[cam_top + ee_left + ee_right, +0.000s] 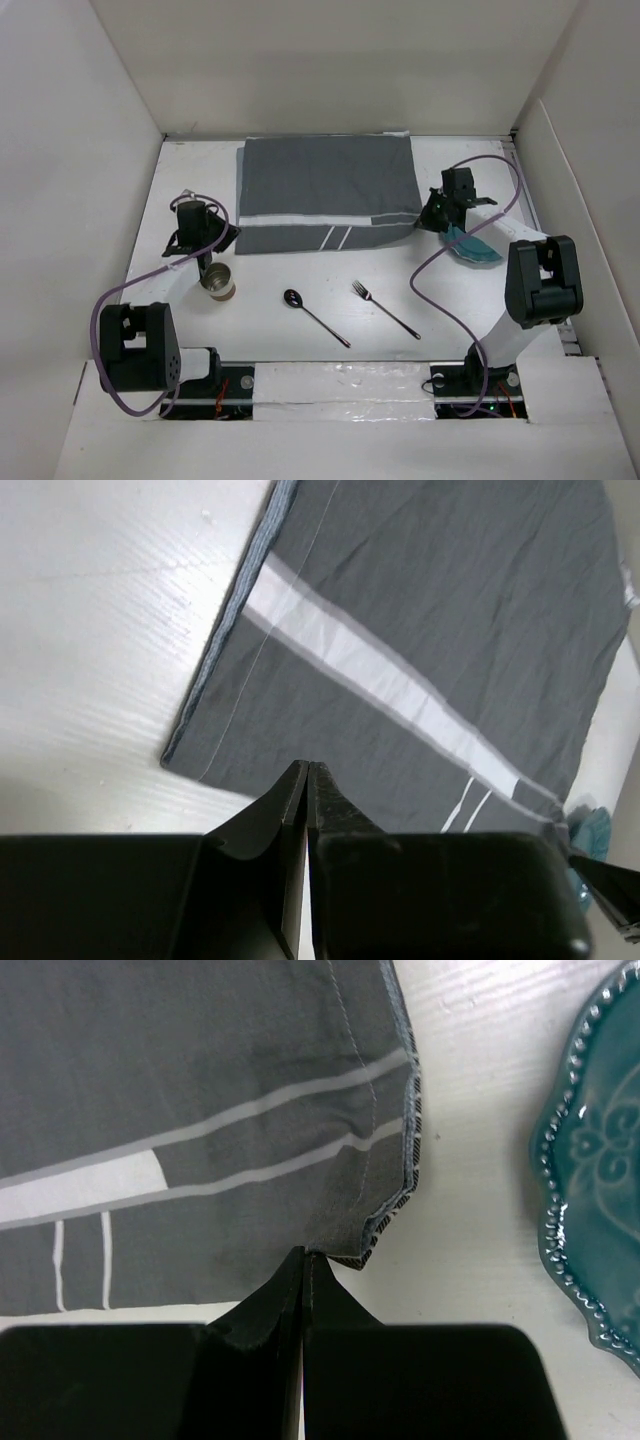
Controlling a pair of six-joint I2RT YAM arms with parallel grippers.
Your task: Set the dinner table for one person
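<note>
The dark grey striped placemat [328, 192] lies on the white dinner table [480, 320], towards the back. My right gripper [432, 213] is shut on the placemat's near right corner [385, 1222], which curls up into the tips. My left gripper [222, 240] is shut, with its tips [307, 768] just over the placemat's near edge [330, 770], right of its near left corner. No cloth shows between the left fingers. A teal plate [472, 248] lies partly under my right arm and shows in the right wrist view [590, 1190].
A metal cup [218, 283] stands just in front of my left gripper. A dark spoon [314, 316] and a fork [385, 309] lie in front of the placemat. White walls close in the table at the left, back and right.
</note>
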